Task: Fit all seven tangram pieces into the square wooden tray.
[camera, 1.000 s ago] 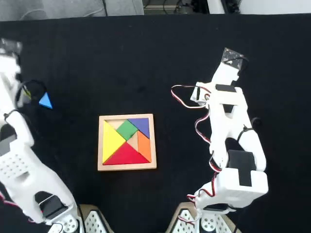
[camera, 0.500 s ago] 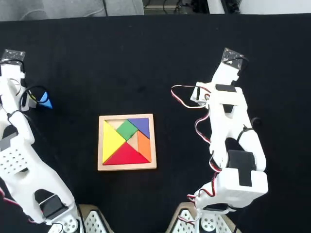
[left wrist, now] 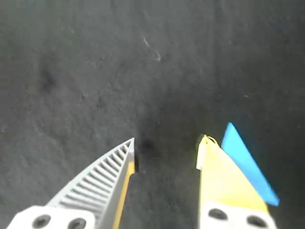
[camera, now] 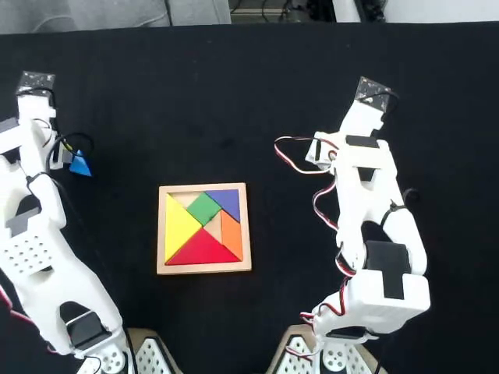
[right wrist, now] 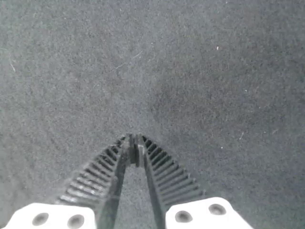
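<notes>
The square wooden tray (camera: 204,266) lies mid-table, holding yellow, red, green, blue and orange pieces, with two bare wood-coloured patches among them. A small blue triangle (camera: 79,164) lies on the black cloth far to the tray's left. My left gripper (camera: 53,154) stands over the cloth right beside it. In the left wrist view the left gripper (left wrist: 167,145) is open with nothing between its fingers, and the blue triangle (left wrist: 248,162) lies outside the gap against the yellow finger (left wrist: 217,176). My right gripper (right wrist: 134,142) is shut on nothing above bare cloth.
The right arm (camera: 366,195) stretches along the table's right side, well away from the tray. Its red and white cables (camera: 300,152) loop out toward the middle. Black cloth (camera: 234,101) covers the table.
The left arm has swung in from the left edge toward the right. The blue triangle now sits slightly further right and lower. The right arm has not moved.
</notes>
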Motion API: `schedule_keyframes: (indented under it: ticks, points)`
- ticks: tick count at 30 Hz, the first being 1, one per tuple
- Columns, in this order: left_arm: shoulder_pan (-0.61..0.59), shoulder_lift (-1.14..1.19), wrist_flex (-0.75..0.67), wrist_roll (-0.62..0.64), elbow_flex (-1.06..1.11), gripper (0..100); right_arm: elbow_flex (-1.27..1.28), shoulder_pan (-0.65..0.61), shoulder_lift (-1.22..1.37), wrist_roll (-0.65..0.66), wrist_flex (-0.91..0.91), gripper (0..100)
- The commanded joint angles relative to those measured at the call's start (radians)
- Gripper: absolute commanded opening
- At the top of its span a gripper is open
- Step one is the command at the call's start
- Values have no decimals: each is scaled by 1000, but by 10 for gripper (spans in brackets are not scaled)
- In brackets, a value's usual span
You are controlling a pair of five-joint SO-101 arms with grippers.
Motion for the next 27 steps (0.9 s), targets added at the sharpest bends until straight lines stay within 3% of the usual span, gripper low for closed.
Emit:
schedule_keyframes:
  ticks: [1,4,11,18,21,27]
  points:
    - [10,-72,169,-97,30,223,-47,8,-65,-12,-18,11]
    - [21,-123,245,-120,58,223,-47,8,-67,-12,-18,11]
    - [133,-247,247,-115,180,223,-47,9,-67,-12,-18,11]
    - [188,-436,98,-130,208,225,-47,12,-67,-12,-18,11]
    - [211,-509,32,-224,173,225,-47,11,-67,-12,-18,11]
    - [183,-425,-138,-227,176,224,-47,14,-67,-12,-18,11]
